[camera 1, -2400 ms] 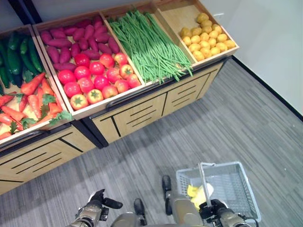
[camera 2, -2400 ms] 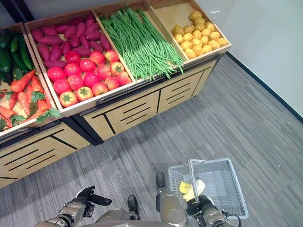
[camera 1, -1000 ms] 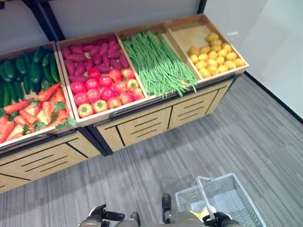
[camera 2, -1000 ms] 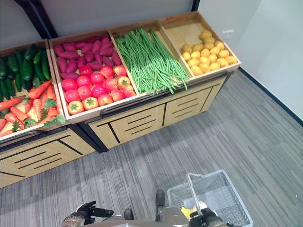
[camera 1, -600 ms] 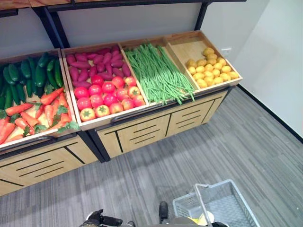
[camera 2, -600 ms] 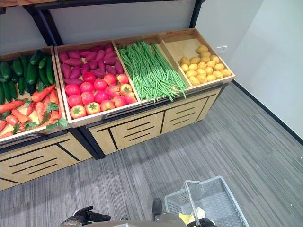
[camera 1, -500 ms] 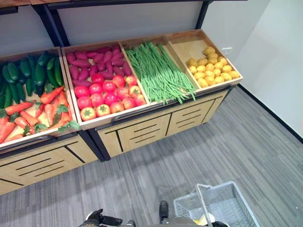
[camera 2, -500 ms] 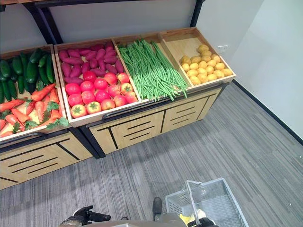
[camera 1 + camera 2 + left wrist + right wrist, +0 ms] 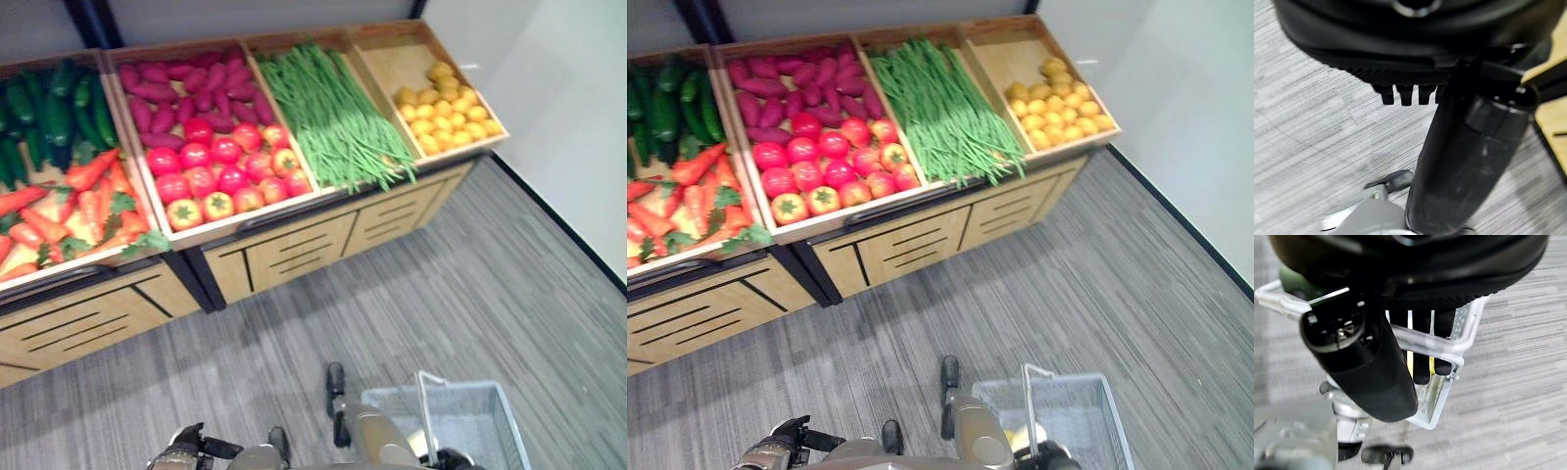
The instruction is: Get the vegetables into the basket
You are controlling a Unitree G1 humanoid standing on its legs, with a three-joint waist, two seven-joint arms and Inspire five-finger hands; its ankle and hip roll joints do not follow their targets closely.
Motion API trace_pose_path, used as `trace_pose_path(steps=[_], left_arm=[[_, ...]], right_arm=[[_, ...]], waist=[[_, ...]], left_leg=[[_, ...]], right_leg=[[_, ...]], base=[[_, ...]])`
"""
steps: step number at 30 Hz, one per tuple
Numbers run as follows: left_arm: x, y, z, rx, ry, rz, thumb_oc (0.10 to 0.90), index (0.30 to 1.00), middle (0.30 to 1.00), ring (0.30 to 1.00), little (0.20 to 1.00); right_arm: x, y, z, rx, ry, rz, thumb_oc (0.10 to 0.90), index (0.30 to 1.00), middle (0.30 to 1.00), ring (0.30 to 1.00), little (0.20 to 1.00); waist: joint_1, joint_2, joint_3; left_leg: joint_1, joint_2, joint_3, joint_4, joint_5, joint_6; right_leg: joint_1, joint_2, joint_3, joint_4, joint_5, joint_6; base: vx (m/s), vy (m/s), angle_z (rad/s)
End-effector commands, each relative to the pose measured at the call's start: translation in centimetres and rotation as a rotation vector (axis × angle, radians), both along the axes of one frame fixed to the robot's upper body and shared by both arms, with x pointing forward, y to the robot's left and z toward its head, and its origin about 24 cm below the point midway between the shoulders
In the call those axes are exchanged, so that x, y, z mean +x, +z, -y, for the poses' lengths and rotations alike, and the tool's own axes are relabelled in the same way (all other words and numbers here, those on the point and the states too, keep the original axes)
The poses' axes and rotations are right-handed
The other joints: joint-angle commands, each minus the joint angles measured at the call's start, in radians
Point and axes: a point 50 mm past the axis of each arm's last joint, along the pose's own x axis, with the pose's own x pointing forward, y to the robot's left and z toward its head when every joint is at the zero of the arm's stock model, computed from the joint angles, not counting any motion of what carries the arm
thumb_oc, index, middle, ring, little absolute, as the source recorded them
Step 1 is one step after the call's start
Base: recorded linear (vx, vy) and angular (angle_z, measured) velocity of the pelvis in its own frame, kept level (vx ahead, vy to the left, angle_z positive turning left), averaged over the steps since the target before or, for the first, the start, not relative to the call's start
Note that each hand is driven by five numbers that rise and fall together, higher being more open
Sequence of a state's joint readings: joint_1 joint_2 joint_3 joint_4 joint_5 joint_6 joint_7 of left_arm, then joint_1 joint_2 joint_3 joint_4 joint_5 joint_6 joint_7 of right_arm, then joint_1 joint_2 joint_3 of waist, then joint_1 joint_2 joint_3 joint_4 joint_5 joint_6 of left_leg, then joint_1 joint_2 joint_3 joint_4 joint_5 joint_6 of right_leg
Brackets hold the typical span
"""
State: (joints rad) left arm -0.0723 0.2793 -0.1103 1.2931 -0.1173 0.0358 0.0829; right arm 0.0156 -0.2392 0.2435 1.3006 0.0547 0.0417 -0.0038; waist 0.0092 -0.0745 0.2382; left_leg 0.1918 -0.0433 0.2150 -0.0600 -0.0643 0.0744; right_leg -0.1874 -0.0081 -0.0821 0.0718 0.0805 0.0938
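**Left eye view.** Compared with half a second ago, the whole picture has shifted: the wall above the counter (image 9: 294, 250) is down to a thin strip and the bins nearly reach the top edge. This is the camera that moved, not the things. For the task it means little progress, I think: the robot stands apart from the counter and nothing is picked yet at this moment.

The bins, from the robot's left, hold:
- cucumbers (image 9: 49, 108) above carrots (image 9: 69, 211)
- purple sweet potatoes (image 9: 176, 83) above tomatoes (image 9: 220, 176)
- green beans (image 9: 338, 108)
- yellow round vegetables (image 9: 451, 113), which fill only the front part of their bin

The basket (image 9: 490, 406) hangs low at the robot's right side, as before.

**Right eye view.** Inside the basket lies something yellow (image 9: 1024, 436); I cannot tell exactly what it is. The left hand (image 9: 784, 439) is low at the left, over the floor, well apart from any vegetable.

**Left wrist view.** The left hand's fingers (image 9: 1405, 95) are spread open and the thumb stands out. It holds nothing; under it is just grey floor (image 9: 1312, 142).

**Right wrist view.** The right hand (image 9: 1420, 333) has its fingers wrapped around the basket's handle (image 9: 1283, 298), gripping it. A bit of yellow shows between the fingers.
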Motion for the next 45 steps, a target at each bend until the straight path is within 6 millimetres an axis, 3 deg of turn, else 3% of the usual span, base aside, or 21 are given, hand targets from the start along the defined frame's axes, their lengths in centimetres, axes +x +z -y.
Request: trace_pose_path(steps=[1, 6, 8, 9, 10, 11, 12, 13, 14, 18, 22, 27, 29, 30, 32, 35, 38, 42, 43, 45], left_arm=[[-0.6, -0.3, 0.4, 0.005, -0.027, -0.023, 0.9, 1.0, 1.0, 1.0, 1.0], [-0.6, -0.3, 0.4, 0.007, -0.029, -0.031, 0.9, 1.0, 1.0, 1.0, 1.0], [-0.6, -0.3, 0.4, 0.001, -0.018, -0.028, 0.9, 1.0, 1.0, 1.0, 1.0], [-0.5, -0.3, 0.6, -0.012, 0.002, -0.02, 0.9, 1.0, 1.0, 1.0, 1.0], [0.1, -0.2, 0.7, -0.02, 0.016, -0.001, 0.9, 1.0, 1.0, 1.0, 1.0], [0.3, -0.2, 0.8, -0.023, 0.026, 0.008, 0.9, 1.0, 1.0, 1.0, 1.0], [0.3, -0.2, 0.9, -0.029, 0.033, 0.01, 0.9, 1.0, 1.0, 1.0, 1.0], [-0.1, -0.4, 1.1, -0.038, 0.06, 0.004, 0.9, 1.0, 1.0, 1.0, 1.0], [-0.3, -0.4, 1.1, -0.017, 0.032, -0.013, 0.9, 1.0, 1.0, 1.0, 1.0], [-0.1, -0.3, 0.9, -0.029, 0.037, 0.003, 0.9, 1.0, 1.0, 1.0, 1.0], [1.7, 0.9, -1.1, 0.033, 0.046, 0.075, 0.9, 1.0, 1.0, 1.0, 1.0], [3.7, 2.1, -2.5, 0.053, 0.113, 0.182, 0.9, 1.0, 1.0, 1.0, 1.0], [6.1, 3.8, -3.5, 0.082, 0.11, 0.311, 0.9, 1.0, 1.0, 1.0, 1.0], [6.1, 3.8, -3.5, 0.083, 0.11, 0.31, 0.9, 1.0, 1.0, 1.0, 1.0], [8.4, 5.8, -4.4, 0.112, 0.11, 0.443, 0.9, 1.0, 1.0, 1.0, 1.0], [9.8, 8.2, -5.8, 0.14, 0.166, 0.58, 0.9, 1.0, 1.0, 1.0, 1.0], [11.9, 12.0, -6.0, 0.123, 0.18, 0.806, 0.9, 1.0, 1.0, 1.0, 1.0], [12.4, 17.1, -6.1, 0.145, 0.155, 1.055, 0.9, 1.0, 1.0, 1.0, 1.0], [11.9, 16.5, -5.9, 0.13, 0.173, 1.043, 0.9, 1.0, 1.0, 1.0, 1.0], [11.9, 18.7, -5.7, 0.139, 0.158, 1.15, 0.9, 1.0, 1.0, 1.0, 1.0]], right_arm=[[2.2, 0.8, 1.5, -0.044, 0.033, 0.066, 0.4, 0.3, 0.3, 0.3, 0.3], [2.6, 0.9, 1.6, -0.046, 0.028, 0.084, 0.4, 0.3, 0.3, 0.3, 0.3], [2.5, 0.9, 1.7, -0.046, 0.026, 0.084, 0.4, 0.3, 0.3, 0.3, 0.3], [2.3, 0.9, 2.1, -0.057, 0.032, 0.072, 0.4, 0.3, 0.3, 0.3, 0.3], [2.4, 1.1, 2.4, -0.067, 0.035, 0.077, 0.4, 0.3, 0.3, 0.3, 0.3], [2.5, 1.2, 2.7, -0.078, 0.035, 0.077, 0.4, 0.3, 0.3, 0.3, 0.3], [2.4, 1.2, 2.9, -0.085, 0.03, 0.073, 0.4, 0.3, 0.3, 0.3, 0.3], [1.8, 1.2, 3.3, -0.096, 0.008, 0.057, 0.4, 0.3, 0.3, 0.3, 0.3], [0.9, 1.2, 3.9, -0.115, 0.004, 0.022, 0.4, 0.3, 0.3, 0.3, 0.3], [1.6, 1.2, 3.5, -0.106, 0.023, 0.048, 0.4, 0.3, 0.3, 0.3, 0.3], [2.6, 1.1, 2.5, -0.088, 0.053, 0.08, 0.4, 0.3, 0.3, 0.3, 0.3], [2.6, 1.0, 2.2, -0.088, 0.057, 0.084, 0.4, 0.3, 0.3, 0.3, 0.3], [2.7, 1.1, 2.2, -0.093, 0.065, 0.092, 0.4, 0.3, 0.3, 0.3, 0.3], [2.7, 1.1, 2.2, -0.093, 0.065, 0.092, 0.4, 0.3, 0.3, 0.3, 0.3], [2.8, 1.2, 2.4, -0.096, 0.066, 0.11, 0.4, 0.3, 0.3, 0.3, 0.3], [2.1, 1.4, 3.2, -0.104, 0.043, 0.112, 0.4, 0.3, 0.3, 0.3, 0.3], [1.0, 1.4, 3.8, -0.105, 0.031, 0.081, 0.4, 0.3, 0.3, 0.3, 0.3], [-1.1, 1.2, 4.2, -0.096, -0.005, 0.024, 0.4, 0.3, 0.3, 0.3, 0.3], [-1.4, 1.1, 4.1, -0.091, -0.006, 0.013, 0.4, 0.3, 0.3, 0.3, 0.3], [-2.3, 1.0, 4.1, -0.081, -0.03, -0.016, 0.4, 0.3, 0.3, 0.3, 0.3]], waist=[[0.002, 0.02, -0.025], [-0.005, 0.016, -0.044], [-0.004, 0.011, -0.044], [-0.003, 0.003, -0.03], [0.002, -0.003, -0.009], [-0.001, -0.007, 0.001], [-0.01, -0.012, -0.001], [-0.018, -0.012, -0.023], [-0.02, -0.008, -0.031], [-0.022, -0.003, -0.04], [-0.007, -0.027, -0.029], [0.005, -0.034, -0.026], [0.007, -0.033, -0.03], [0.007, -0.033, -0.03], [0.007, -0.03, -0.034], [0.005, -0.023, -0.043], [0.001, -0.012, -0.057], [0.002, 0.006, -0.077], [0.002, 0.008, -0.082], [0.003, 0.018, -0.093]], left_leg=[[-0.045, 0.013, 0.057, 0.033, -0.068, -0.025], [-0.03, 0.042, 0.039, 0.015, -0.058, -0.057], [-0.051, 0.053, 0.025, 0.078, -0.072, -0.071], [-0.142, 0.073, 0.013, 0.29, -0.042, -0.112], [-0.211, 0.086, 0.0, 0.417, -0.01, -0.136], [-0.237, 0.089, -0.014, 0.43, -0.012, -0.135], [-0.237, 0.097, 0.003, 0.369, -0.023, -0.122], [-0.22, 0.099, 0.03, 0.181, -0.005, -0.108], [-0.238, 0.104, 0.01, 0.133, 0.028, -0.105], [-0.209, 0.091, 0.008, 0.087, 0.02, -0.09], [-0.194, 0.068, 0.073, 0.037, 0.014, -0.061], [-0.191, 0.063, 0.085, 0.017, 0.015, -0.052], [-0.186, 0.059, 0.09, 0.015, 0.011, -0.049], [-0.186, 0.059, 0.091, 0.015, 0.011, -0.049], [-0.179, 0.057, 0.096, 0.007, 0.01, -0.048], [-0.158, 0.056, 0.106, -0.004, 0.011, -0.049], [-0.129, 0.052, 0.101, -0.017, 0.009, -0.05], [-0.104, 0.047, 0.083, -0.027, 0.006, -0.051], [-0.102, 0.046, 0.081, -0.027, 0.004, -0.051], [-0.094, 0.043, 0.072, -0.027, 0.0, -0.053]], right_leg=[[0.073, -0.01, 0.033, 0.015, -0.083, 0.02], [0.104, 0.006, 0.007, 0.004, -0.126, -0.007], [0.116, 0.008, -0.005, 0.004, -0.146, -0.022], [0.148, 0.002, -0.03, -0.002, -0.156, -0.047], [0.159, -0.005, -0.048, -0.001, -0.156, -0.061], [0.163, -0.01, -0.066, -0.001, -0.162, -0.062], [0.17, -0.022, -0.085, -0.007, -0.166, -0.058], [0.182, -0.039, -0.103, -0.026, -0.161, -0.043], [0.18, -0.05, -0.11, -0.016, -0.166, -0.044], [0.159, -0.051, -0.075, 0.007, -0.17, -0.038], [0.118, -0.063, -0.009, 0.007, -0.136, -0.01], [0.102, -0.063, 0.009, -0.001, -0.118, 0.001], [0.103, -0.062, 0.019, -0.019, -0.1, 0.01], [0.104, -0.061, 0.019, -0.02, -0.1, 0.01], [0.106, -0.061, 0.025, -0.031, -0.088, 0.019], [0.117, -0.06, 0.033, -0.047, -0.079, 0.027], [0.143, -0.063, 0.026, -0.059, -0.084, 0.03], [0.176, -0.069, 0.004, -0.079, -0.088, 0.035], [0.182, -0.069, 0.002, -0.086, -0.086, 0.034], [0.198, -0.071, -0.008, -0.096, -0.089, 0.035]], base=[[0.16, -0.15, 0.25], [0.13, -0.166, 0.18], [0.14, -0.221, 0.29], [0.06, -0.248, 0.36], [0.01, -0.223, 0.73], [-0.03, -0.098, 0.85], [0.05, 0.037, 0.97], [0.13, 0.14, 0.96], [0.12, 0.149, 0.58], [0.11, 0.218, -0.06], [0.09, 0.297, -0.69], [0.04, 0.111, -0.22], [0.04, 0.075, -0.2], [0.03, 0.071, -0.12], [0.02, 0.046, -0.08], [0.04, 0.044, -0.11], [0.05, 0.025, -0.1], [0.04, 0.0, 0.08], [0.03, -0.023, 0.09], [0.03, -0.041, 0.09]])
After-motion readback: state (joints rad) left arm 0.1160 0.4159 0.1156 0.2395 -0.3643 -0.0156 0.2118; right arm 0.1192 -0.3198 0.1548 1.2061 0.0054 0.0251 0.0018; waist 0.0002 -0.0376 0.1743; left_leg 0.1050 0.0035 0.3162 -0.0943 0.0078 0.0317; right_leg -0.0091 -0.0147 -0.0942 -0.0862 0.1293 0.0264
